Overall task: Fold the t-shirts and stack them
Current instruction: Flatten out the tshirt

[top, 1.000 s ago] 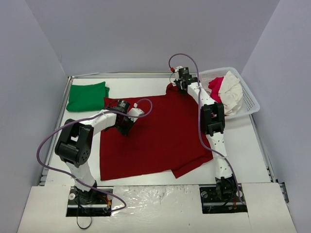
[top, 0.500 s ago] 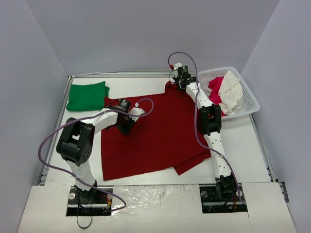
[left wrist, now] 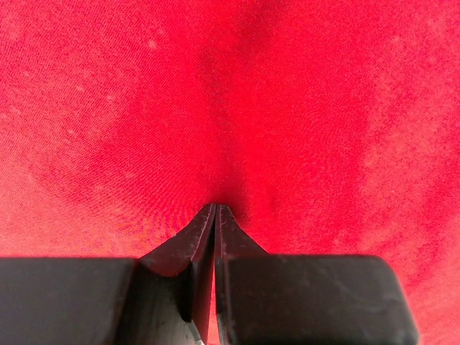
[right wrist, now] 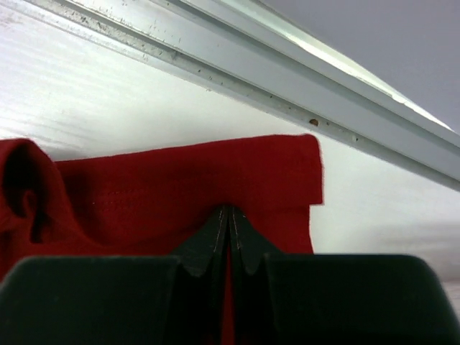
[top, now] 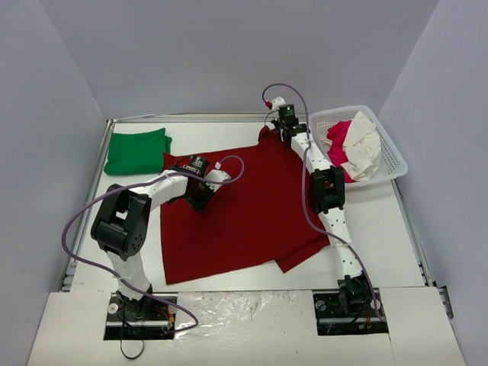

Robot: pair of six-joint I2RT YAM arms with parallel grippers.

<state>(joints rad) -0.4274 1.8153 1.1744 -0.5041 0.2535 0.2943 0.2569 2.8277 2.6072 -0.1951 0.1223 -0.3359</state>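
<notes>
The dark red t-shirt [top: 252, 206] lies spread over the middle of the table. My left gripper [top: 200, 200] is shut on a pinch of its cloth near the left side; red cloth [left wrist: 230, 108] fills the left wrist view, my closed gripper [left wrist: 217, 208] low in it. My right gripper [top: 284, 137] is shut on the shirt's far edge, where the hem [right wrist: 180, 180] shows in the right wrist view just past the gripper [right wrist: 228, 210]. The bright green t-shirt [top: 136, 150] lies folded at the far left corner.
A white basket [top: 394, 156] with pink and cream cloth stands at the far right. A metal rail [right wrist: 287, 79] runs along the table's far edge just beyond my right gripper. White table [top: 374, 221] shows to the right of the shirt.
The red shirt has slid a little toward the far side and right; my right arm stretched farther back, and my left gripper moved slightly right with the cloth.
</notes>
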